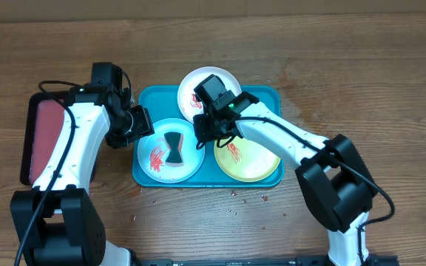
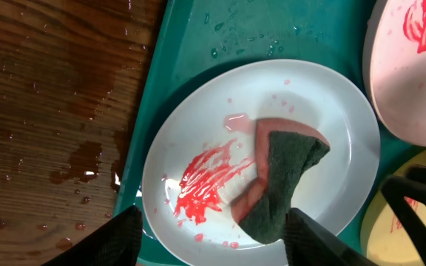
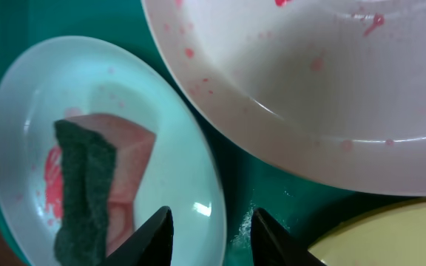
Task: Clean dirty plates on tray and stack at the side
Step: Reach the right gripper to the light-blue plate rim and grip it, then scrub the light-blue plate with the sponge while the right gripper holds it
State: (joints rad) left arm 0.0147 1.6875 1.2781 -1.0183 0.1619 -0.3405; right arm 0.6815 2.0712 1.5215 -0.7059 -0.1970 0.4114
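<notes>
tray (image 1: 154, 103) sits mid-frame on the desk (image 1: 346, 66) in the overhead. all three plates are on it, none stacked.
- white plate (image 1: 187, 89): top of the tray, red marks on it, partly under the right arm.
- blue plate (image 1: 187, 166): lower left of the tray, red smear on its left half. sponge (image 1: 173, 148) lies flat on its centre, dark green scrub side up, pink beneath.
- yellow plate (image 1: 254, 162): lower right, red scribble near its top edge.

left pincer (image 1: 143, 125) is at the tray's left edge, just left of the blue plate. in the left wrist view its fingers (image 2: 120, 236) stand wide apart at the bottom of frame with nothing gripped. they hang over the near edge of the blue plate. can't tell if they touch it.

right pincer (image 1: 209, 133) is mid-tray, between the three plates. in the right wrist view the gap is narrow. its fingers (image 3: 157, 233) straddle the blue plate's rim, one over the plate, one over bare tray floor. teal shows between the rim and the far finger, so not clamped, holding nothing.

water drops and wet patches on the desk left of the tray, drops on the tray floor too. red tray (image 1: 39, 133) is at the left edge of the overhead, partly under the left arm.
</notes>
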